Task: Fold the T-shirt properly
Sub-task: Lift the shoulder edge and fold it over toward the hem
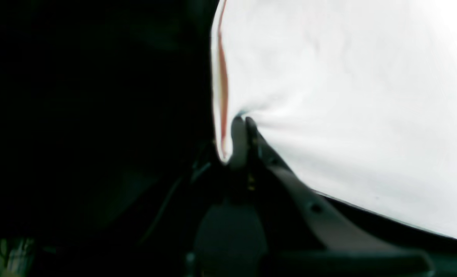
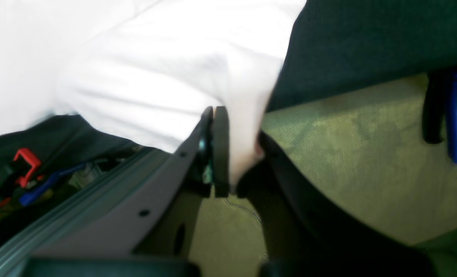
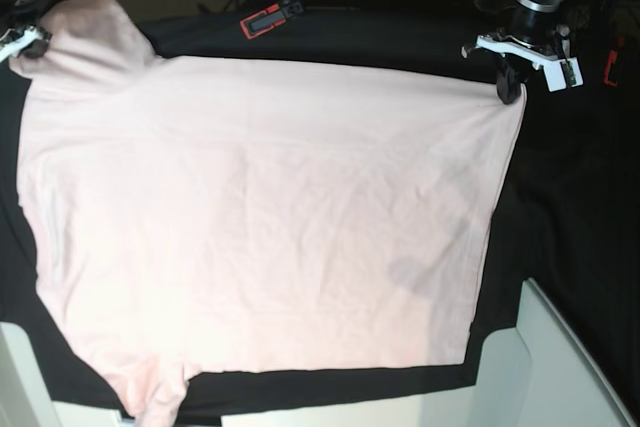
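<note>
T-shirt [image 3: 260,217]: pale pink, spread flat with its plain side up across most of the tabletop [image 3: 580,197], which is draped in a black cloth; one sleeve points toward 11 o'clock in the base view, the other toward 7 o'clock.
Left pincer [image 1: 244,122]: pressed together on a corner of the T-shirt's hem; in the base view it sits at about 2 o'clock, right at the fabric's far corner, and the cloth puckers toward the pinch.
Right pincer [image 2: 215,111]: pressed together on a fold of the T-shirt near the sleeve; in the base view it is at about 10 o'clock, at the frame's edge beside the sleeve.
Clamp [image 3: 290,9]: red and black with a blue handle, at 12 o'clock on the far rim of the tabletop, apart from the shirt.
Floor [image 2: 367,161]: greenish carpet shows beyond the tabletop's edge in the right wrist view.
</note>
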### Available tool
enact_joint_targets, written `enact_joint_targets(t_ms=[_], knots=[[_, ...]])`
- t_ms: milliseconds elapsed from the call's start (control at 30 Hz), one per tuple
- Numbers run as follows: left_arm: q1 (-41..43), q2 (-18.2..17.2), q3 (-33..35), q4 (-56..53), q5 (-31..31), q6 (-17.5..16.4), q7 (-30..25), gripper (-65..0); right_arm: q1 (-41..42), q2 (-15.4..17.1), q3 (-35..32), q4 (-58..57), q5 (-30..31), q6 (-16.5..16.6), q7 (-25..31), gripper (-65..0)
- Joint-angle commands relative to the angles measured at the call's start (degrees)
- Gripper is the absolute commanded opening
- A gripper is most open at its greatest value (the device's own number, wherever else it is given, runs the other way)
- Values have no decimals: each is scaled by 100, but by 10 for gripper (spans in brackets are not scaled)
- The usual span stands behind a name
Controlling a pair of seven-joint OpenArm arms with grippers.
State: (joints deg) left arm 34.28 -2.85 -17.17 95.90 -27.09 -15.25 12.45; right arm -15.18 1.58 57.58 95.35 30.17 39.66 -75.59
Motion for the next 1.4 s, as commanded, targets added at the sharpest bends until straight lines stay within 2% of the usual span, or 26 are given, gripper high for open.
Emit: enact_joint_targets(t_ms=[0, 100, 233, 400, 700, 867, 933, 1067, 1367], knots=[[-22, -27, -28, 103, -47, 26, -150, -650, 98, 171, -66, 69, 73, 34, 12, -650], [-171, -27, -19, 50, -47, 26, -141, -650, 204, 294, -154, 61, 117, 34, -32, -650], [-329, -27, -11, -38, -47, 34, -141, -650, 485, 294, -154, 52, 99, 34, -58, -650], [-496, -27, -19, -188, -47, 474, -141, -650, 731, 373, -163, 43, 73, 34, -67, -650], [-795, -27, 25, -205, -47, 483, -141, -650, 1118, 699, -163, -739, 73, 34, -50, -650], [-1156, -27, -19, -302, -47, 492, 562, -650, 1303, 769, -163, -792, 73, 34, -58, -650], [-1252, -27, -2, -302, -47, 492, 685, -650, 1373, 795, -163, -801, 73, 34, -50, -650], [-1446, -27, 25, -319, -47, 492, 711, -650, 1549, 910, -163, -810, 73, 34, -58, -650], [-1885, -27, 25, -900, -38, 492, 711, -650, 2076, 1288, -171, -1698, 82, 34, -14, -650]])
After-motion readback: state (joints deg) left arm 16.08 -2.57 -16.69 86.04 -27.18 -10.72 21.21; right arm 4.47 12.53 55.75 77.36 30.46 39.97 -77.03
